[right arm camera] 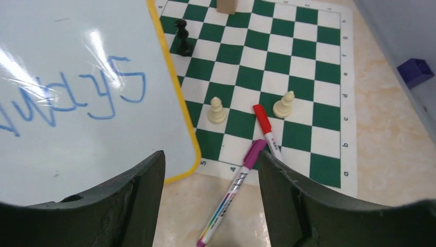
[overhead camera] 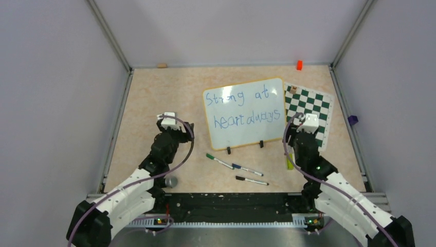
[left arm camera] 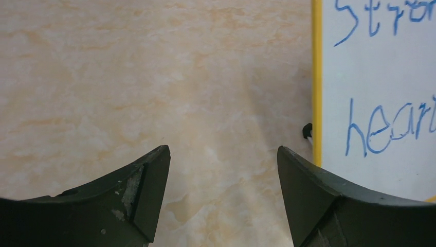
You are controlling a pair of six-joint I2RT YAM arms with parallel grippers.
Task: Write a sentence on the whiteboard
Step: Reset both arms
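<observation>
The whiteboard (overhead camera: 244, 116) stands propped up in the middle of the table, its yellow rim (left arm camera: 316, 77) and one black clip foot (left arm camera: 307, 130) showing in the left wrist view. The sentence (overhead camera: 241, 110) stands on it in blue, in two lines; its last word (right arm camera: 77, 98) shows in the right wrist view. My left gripper (overhead camera: 172, 127) (left arm camera: 223, 164) hangs open over bare table just left of the board. Off the board's right near corner my right gripper (overhead camera: 303, 133) (right arm camera: 211, 164) is open too, above a purple-capped marker (right arm camera: 234, 198) that lies loose on the table.
A green-and-white chessboard (overhead camera: 313, 103) lies right of the whiteboard with a black piece (right arm camera: 182, 38), two pale pawns (right arm camera: 217, 110) and a red-capped marker (right arm camera: 267, 131). Three markers (overhead camera: 247, 170) lie near the board's feet. A purple block (overhead camera: 352, 120) sits on the right rail.
</observation>
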